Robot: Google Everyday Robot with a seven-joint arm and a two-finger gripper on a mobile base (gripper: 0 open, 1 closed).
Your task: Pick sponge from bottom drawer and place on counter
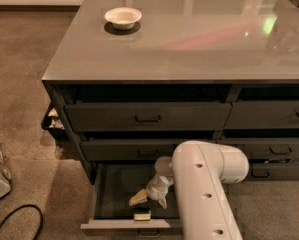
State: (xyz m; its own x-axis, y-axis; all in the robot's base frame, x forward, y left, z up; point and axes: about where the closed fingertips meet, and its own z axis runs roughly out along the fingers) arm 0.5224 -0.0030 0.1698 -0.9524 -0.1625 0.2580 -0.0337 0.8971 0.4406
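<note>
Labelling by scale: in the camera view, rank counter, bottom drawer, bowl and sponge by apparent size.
1. counter
2. bottom drawer
3. bowl
4. sponge
The pincer is inside the drawer, just behind the sponge.

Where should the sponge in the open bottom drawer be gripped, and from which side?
Probably by its left and right ends, coming straight down: the sponge lies flat, close to the front wall of the bottom drawer, so its top is the free side. The hand hovers open close by it.
</note>
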